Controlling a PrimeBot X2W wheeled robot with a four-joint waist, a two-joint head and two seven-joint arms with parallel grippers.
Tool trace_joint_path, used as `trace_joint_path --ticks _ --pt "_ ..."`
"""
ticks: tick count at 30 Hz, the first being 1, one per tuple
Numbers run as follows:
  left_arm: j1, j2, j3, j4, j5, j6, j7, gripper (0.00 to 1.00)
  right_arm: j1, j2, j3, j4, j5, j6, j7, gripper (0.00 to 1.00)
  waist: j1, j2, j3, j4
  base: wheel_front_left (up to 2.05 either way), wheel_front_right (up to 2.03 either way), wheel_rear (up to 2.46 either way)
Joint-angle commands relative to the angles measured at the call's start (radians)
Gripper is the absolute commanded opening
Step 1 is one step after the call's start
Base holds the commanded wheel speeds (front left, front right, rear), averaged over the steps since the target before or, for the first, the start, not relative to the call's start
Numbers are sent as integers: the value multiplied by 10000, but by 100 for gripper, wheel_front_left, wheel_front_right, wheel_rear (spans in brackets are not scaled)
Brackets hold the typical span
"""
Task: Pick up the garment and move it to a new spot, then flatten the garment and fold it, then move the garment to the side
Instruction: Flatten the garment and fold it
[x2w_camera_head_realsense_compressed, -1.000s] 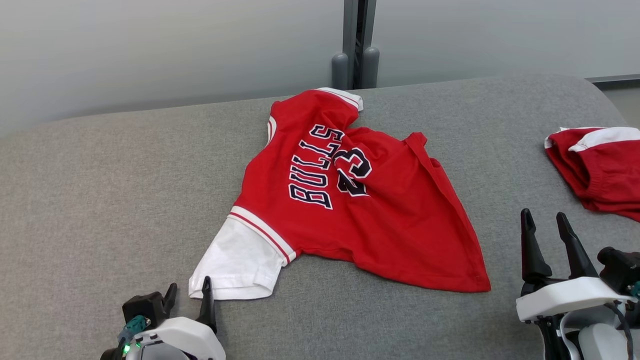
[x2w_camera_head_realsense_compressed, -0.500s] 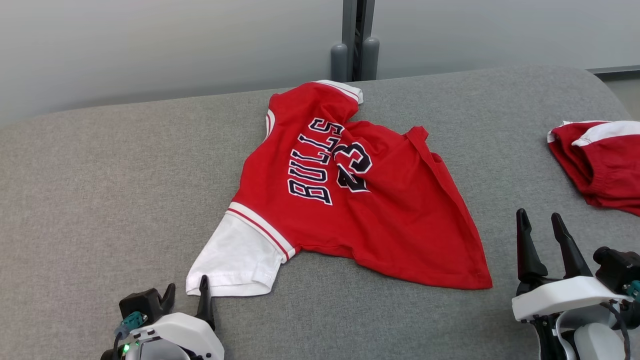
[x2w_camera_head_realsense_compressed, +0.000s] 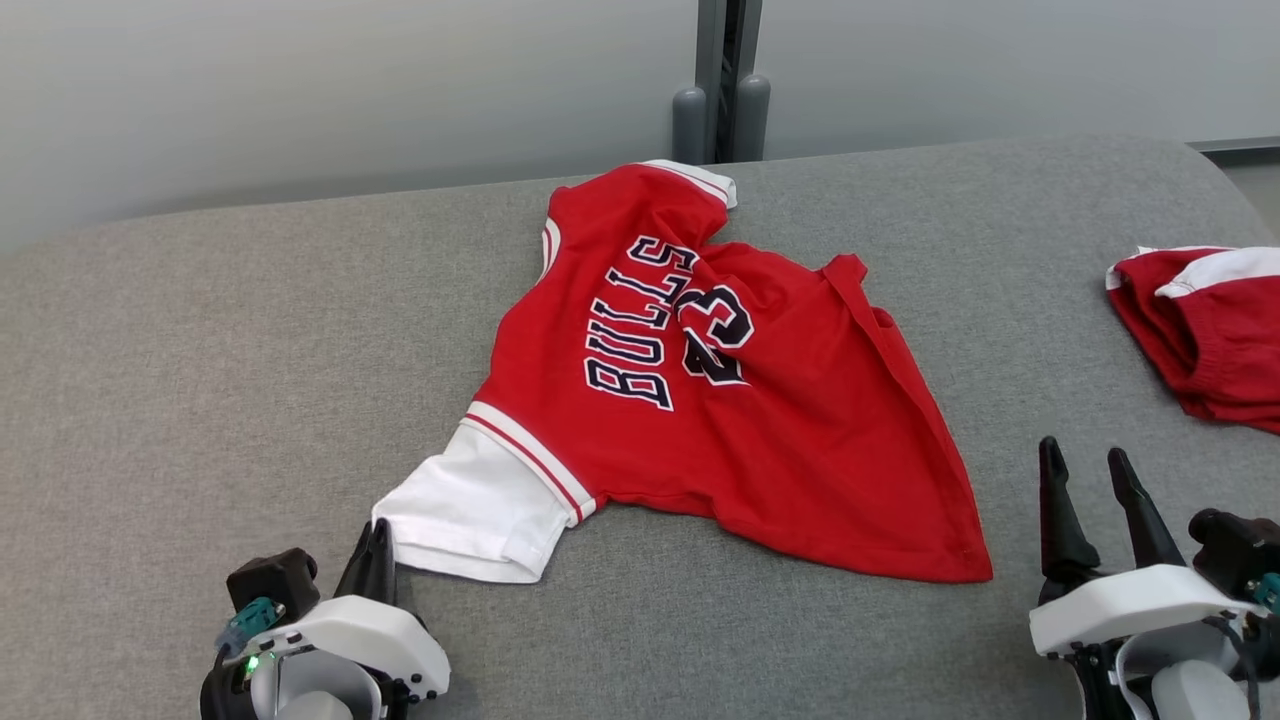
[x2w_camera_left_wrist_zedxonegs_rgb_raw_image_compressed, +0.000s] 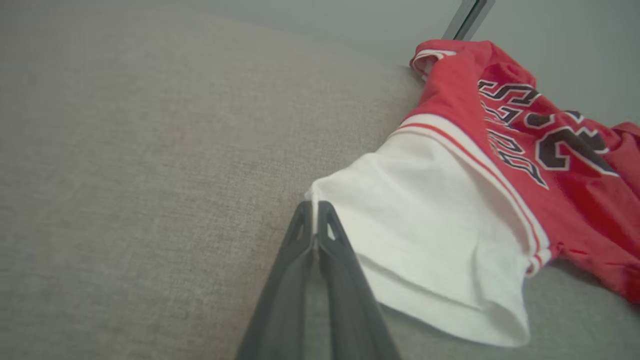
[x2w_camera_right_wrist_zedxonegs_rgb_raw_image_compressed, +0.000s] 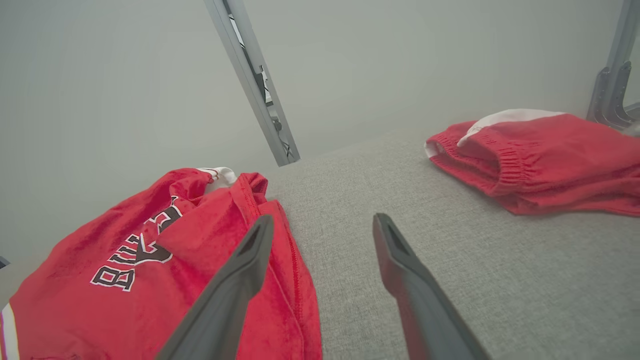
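Left gripper (x2w_camera_head_realsense_compressed: 378, 528) went from spread to pressed together, tips now on the near-left corner of the white sleeve (x2w_camera_head_realsense_compressed: 470, 505). That corner has bunched slightly toward the fingers. Head camera also shifted a little, so ignore the small offset of everything else.

Left wrist view: left gripper (x2w_camera_left_wrist_zedxonegs_rgb_raw_image_compressed: 315, 206) is closed at the very edge of the sleeve hem. It looks like only a thin sliver of cloth is caught, so it's a shallow pinch.

Right gripper (x2w_camera_head_realsense_compressed: 1082, 452) is spread and holding nothing. It hovers near the jersey's near-right hem corner without touching.

Red Bulls jersey (x2w_camera_head_realsense_compressed: 740, 420) is mid-surface on the grey upholstered surface (x2w_camera_head_realsense_compressed: 200, 400), still lying down, not lifted. Red shorts (x2w_camera_head_realsense_compressed: 1210, 340) sit well apart at the far right.

Step, my read: first one, the pick-up. Grasp is just made and the lift hasn't started.

Next move needs:
- a slow lift, watching that the sleeve corner doesn't slip out
- probably a second hold from the right gripper on the hem corner, otherwise the jersey hangs from one sleeve and lands in a heap

Orientation:
- lettering reads sideways, letter tops toward the robot's left, so neck end is left and hem is right
- long axis runs left to right, slanting toward the near right
- sleeve-to-sleeve line runs near to far
- right half is creased and folded over itself, not flat
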Motion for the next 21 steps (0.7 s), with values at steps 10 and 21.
trace_joint_path --ticks 10,21 --pt "842 48 155 -2218 402 58 0 0 292 41 289 2195 687 0 83 100 0 0 -297 194 0 0 0" --pt "1053 49 -344 -2624 486 132 0 0 -386 74 1426 3962 2262 0 256 100 0 0 -427 399 0 0 0"
